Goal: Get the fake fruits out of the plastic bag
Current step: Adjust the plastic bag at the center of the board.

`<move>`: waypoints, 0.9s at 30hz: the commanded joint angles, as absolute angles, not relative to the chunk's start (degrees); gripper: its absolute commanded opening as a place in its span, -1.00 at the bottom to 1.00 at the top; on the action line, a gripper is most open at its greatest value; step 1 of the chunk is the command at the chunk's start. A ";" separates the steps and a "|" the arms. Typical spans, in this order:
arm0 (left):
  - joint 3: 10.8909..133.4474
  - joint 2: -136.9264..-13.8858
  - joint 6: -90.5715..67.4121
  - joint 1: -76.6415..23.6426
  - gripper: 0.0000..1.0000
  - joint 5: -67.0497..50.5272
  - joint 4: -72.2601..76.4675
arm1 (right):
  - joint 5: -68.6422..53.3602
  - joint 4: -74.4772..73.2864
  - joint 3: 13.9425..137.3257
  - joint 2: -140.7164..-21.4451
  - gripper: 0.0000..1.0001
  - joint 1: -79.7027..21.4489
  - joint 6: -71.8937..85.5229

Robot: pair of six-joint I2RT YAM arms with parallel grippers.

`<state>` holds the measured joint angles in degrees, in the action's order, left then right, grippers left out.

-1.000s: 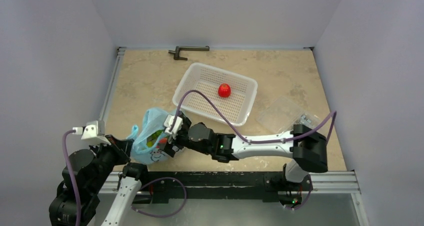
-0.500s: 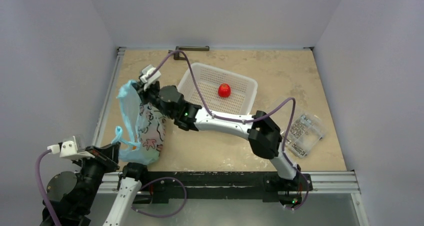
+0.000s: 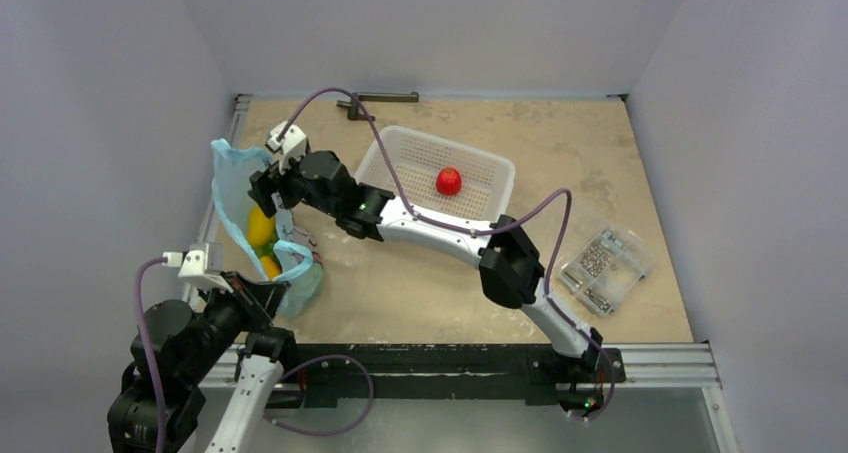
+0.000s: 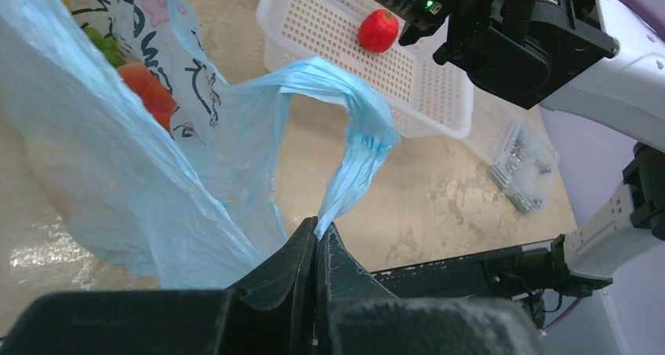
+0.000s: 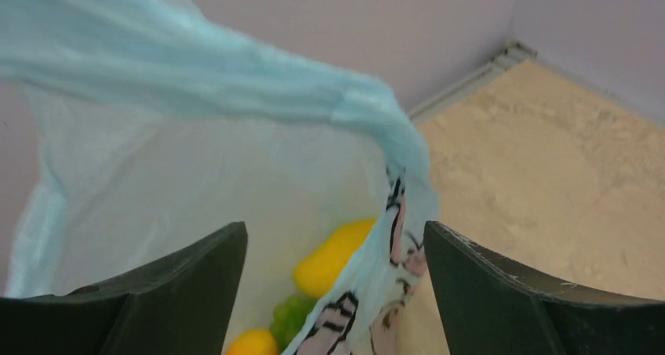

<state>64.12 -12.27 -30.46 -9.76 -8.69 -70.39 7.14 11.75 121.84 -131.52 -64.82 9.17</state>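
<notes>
Heads up — your left gripper (image 4: 317, 234) is pinched tight on a handle of the plastic bag (image 3: 232, 183) by the table's (image 3: 420, 298) left edge, right gripper (image 5: 332, 236) spread wide at its mouth, fake fruits (image 5: 333, 259) inside. Tug harder and that thin film could tear.

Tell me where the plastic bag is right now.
In the top view, the plastic bag stands open at the table's left edge, left of the white basket, its near handle pinched by the left end effector.
</notes>
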 commanded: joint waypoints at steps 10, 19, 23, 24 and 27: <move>66.46 -17.04 -27.63 -9.49 -1.00 -15.30 -66.50 | -1.84 -14.36 107.08 -111.82 0.98 -65.33 31.17; 73.82 -20.75 -22.42 -9.49 0.46 -12.74 -72.88 | -7.07 7.75 85.43 -99.38 0.98 -68.54 36.59; 82.78 -25.02 -22.41 -9.49 0.69 -1.72 -78.93 | -7.20 14.59 77.60 -93.72 0.97 -68.79 34.57; 85.24 -26.12 -22.92 -9.49 0.72 1.87 -80.45 | -7.27 14.90 76.77 -93.00 0.98 -68.81 33.58; 89.71 -29.50 -24.04 -9.49 0.73 11.83 -83.15 | -7.85 15.07 75.92 -91.81 0.98 -68.82 30.54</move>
